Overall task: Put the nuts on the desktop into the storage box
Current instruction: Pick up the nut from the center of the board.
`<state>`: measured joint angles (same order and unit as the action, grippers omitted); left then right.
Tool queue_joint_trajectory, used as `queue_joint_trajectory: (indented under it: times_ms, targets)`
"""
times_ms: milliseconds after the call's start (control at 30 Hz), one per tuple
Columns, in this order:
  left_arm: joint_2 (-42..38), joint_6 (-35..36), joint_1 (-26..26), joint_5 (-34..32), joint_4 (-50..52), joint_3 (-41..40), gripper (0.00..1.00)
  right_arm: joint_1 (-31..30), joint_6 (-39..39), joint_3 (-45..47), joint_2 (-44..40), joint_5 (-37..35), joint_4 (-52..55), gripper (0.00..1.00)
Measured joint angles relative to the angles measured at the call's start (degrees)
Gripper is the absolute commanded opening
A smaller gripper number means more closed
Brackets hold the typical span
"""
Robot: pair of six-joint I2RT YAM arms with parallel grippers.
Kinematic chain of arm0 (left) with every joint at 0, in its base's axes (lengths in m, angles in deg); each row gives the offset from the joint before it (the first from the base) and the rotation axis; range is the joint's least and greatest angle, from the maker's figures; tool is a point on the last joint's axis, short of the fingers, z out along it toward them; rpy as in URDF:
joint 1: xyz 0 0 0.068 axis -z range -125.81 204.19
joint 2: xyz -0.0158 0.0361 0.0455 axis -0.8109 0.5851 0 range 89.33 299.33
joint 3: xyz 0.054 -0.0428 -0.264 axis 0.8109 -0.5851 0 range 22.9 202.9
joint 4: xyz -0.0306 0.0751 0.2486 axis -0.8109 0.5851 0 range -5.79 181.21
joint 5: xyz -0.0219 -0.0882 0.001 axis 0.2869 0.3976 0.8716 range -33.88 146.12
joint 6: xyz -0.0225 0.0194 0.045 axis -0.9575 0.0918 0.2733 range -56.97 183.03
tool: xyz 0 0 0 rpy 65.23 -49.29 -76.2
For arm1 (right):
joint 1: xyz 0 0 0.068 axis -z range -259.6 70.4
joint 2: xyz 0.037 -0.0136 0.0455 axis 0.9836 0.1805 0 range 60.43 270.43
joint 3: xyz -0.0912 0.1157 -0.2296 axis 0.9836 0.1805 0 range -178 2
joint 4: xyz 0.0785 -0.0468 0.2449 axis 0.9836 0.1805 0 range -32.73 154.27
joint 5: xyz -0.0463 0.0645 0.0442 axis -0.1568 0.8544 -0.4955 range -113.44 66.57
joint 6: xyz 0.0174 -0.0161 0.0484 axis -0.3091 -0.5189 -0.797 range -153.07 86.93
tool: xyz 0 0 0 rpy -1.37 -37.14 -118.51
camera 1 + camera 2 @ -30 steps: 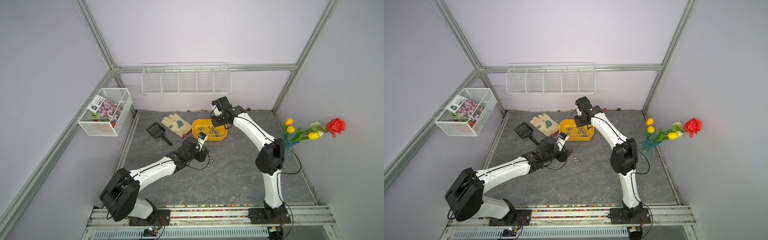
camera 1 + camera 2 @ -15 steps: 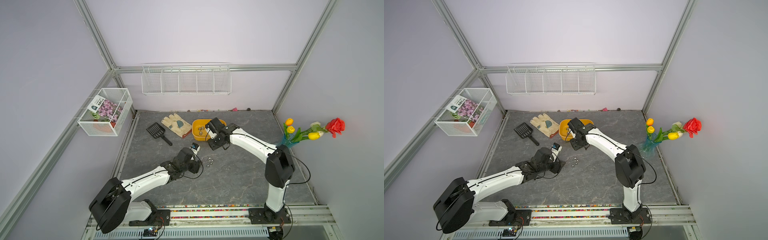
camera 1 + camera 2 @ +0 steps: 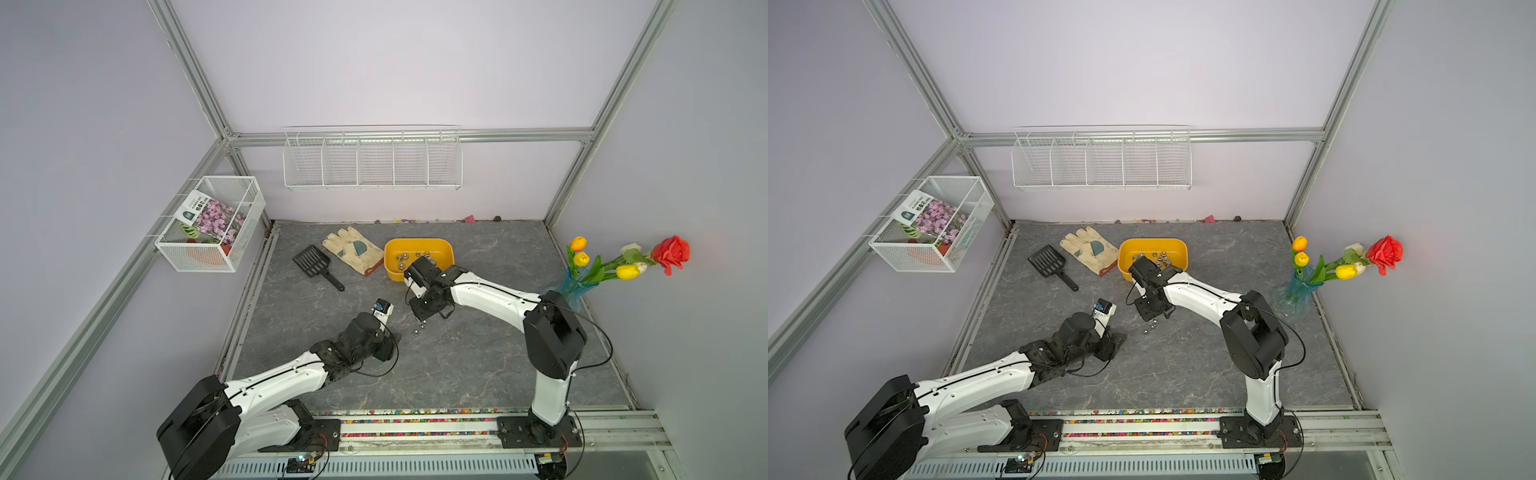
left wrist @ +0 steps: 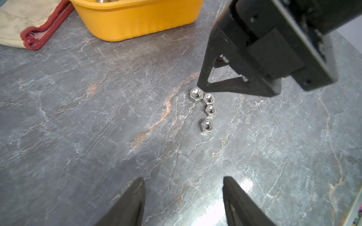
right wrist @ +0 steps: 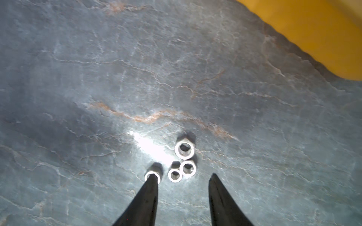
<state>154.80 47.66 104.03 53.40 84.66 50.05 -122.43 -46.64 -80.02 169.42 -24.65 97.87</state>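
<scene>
Widest thing first: the desktop is lying bare and open all round both tools, with no wall or rail close to either. Ahead of the right gripper, the storage box is sitting near, with nothing lying between. Several nuts are already resting inside it. A glove is lying beside the box, off the path.

The right gripper is hanging low, jaws apart, gripping nothing. The left gripper is hovering back from the cluster and facing it, jaws apart too, empty.

Loose nuts: 4 are lying flat. 3 are bunching between and just ahead of the right tips, and 1 is hiding partly behind a fingertip.

Judging the step, the right arm is picking 1 of the 4. The next move is calling for centring on 1 nut, closing without nudging its neighbours, then lifting over the near rim.
</scene>
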Motion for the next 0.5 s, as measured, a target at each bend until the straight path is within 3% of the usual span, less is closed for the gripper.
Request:
queue_joint_trajectory:
  times_ms: [500]
  targets:
    - [0.5,-0.7,0.5,-0.5,-1.1,-0.4,0.66,-0.1,-1.0,1.0,5.5,1.0,-2.8,0.46]
